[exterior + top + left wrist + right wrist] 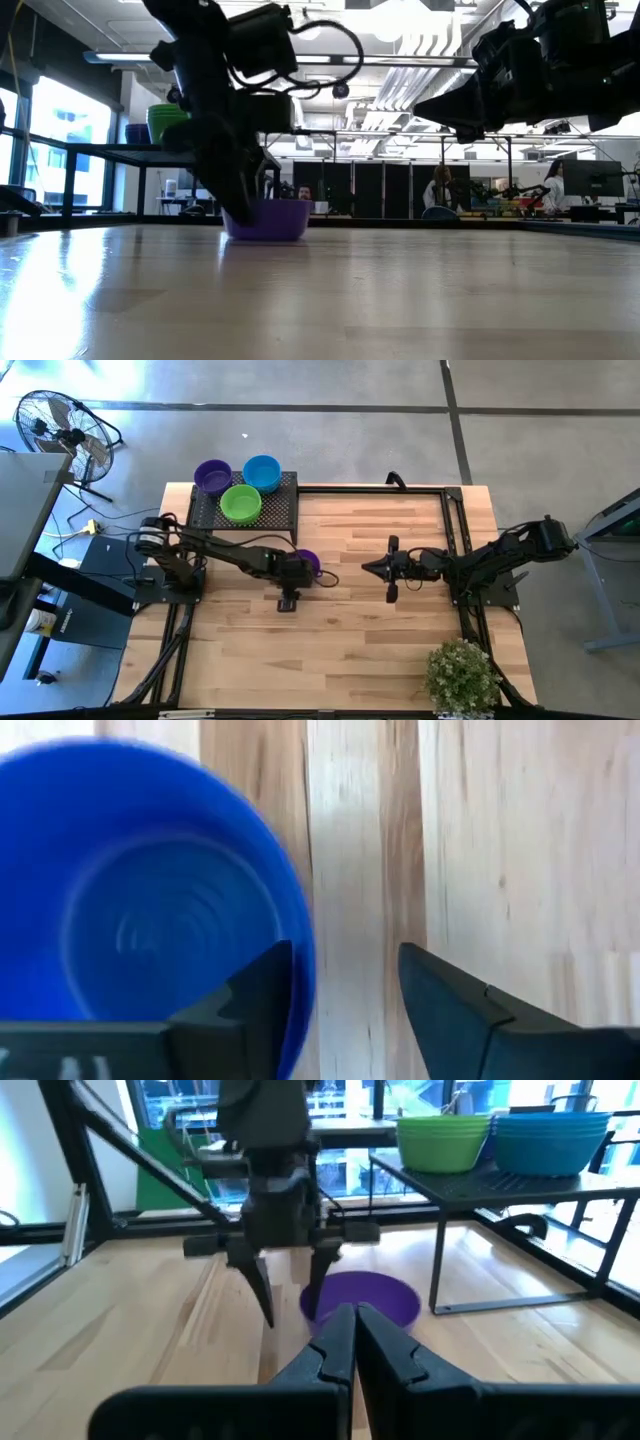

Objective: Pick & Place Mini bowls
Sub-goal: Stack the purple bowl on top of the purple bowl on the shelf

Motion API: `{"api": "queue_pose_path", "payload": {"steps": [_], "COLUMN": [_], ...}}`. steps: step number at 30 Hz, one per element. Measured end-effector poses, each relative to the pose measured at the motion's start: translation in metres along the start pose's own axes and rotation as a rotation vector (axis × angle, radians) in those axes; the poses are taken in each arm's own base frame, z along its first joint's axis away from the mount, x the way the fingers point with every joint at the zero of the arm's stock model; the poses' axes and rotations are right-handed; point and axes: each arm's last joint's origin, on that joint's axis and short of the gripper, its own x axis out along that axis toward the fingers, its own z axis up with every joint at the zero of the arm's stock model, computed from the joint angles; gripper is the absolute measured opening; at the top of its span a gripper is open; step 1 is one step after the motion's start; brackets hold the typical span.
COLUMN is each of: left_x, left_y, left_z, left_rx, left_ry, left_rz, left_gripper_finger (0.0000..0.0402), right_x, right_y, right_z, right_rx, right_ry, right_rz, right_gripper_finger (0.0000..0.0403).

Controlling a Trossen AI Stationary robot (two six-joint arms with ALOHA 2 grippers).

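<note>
A purple mini bowl (365, 1300) stands upright on the wooden table, just in front of the black mesh rack (283, 512). My left gripper (345, 980) slants down over the bowl's rim (303, 955) and is open. One finger is over the bowl's inside and the other is outside it, above the bare table. On the rack sit a purple (212, 476), a blue (262, 472) and a green (240, 503) mini bowl. My right gripper (370, 568) is shut. It hangs level above the table's middle and points at the left gripper. My left gripper stands astride the purple bowl's rim (303, 955), coming from above at a slant. I cannot tell whether either finger touches the rim. The bowl rests on its base on the table.
A potted plant (462, 675) stands at the near right corner. A black frame (455, 520) runs along the table's far and right sides. Bare wood (350, 650) lies toward the near edge. A fan (60, 430) stands on the floor beyond the table.
</note>
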Motion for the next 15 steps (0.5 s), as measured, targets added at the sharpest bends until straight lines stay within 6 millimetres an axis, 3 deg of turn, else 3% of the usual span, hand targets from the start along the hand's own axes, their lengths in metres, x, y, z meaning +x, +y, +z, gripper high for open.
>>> {"api": "queue_pose_path", "payload": {"steps": [5,9,13,15], "left_x": [0.002,-0.001,-0.014,-0.026], "left_y": [0.000,0.001,0.002,0.003], "left_z": [0.001,0.004,0.014,0.019], "left_rx": [0.006,0.008,0.016,0.024], "left_ry": [0.009,0.021,0.029,0.004], "left_rz": [0.006,0.032,0.057,0.062], "left_gripper_finger": [0.0142,0.0090,0.0015,0.0011], "right_x": [0.000,0.000,0.000,0.000], "right_y": [0.000,0.000,0.000,0.000], "right_z": [0.000,0.000,0.000,0.000], "right_rx": [0.000,0.000,-0.006,-0.007], "right_ry": [-0.008,-0.007,-0.008,-0.008], "right_rz": [-0.008,-0.010,-0.013,-0.014], "right_gripper_finger": [0.0001,0.0002,0.0001,0.0002]}}
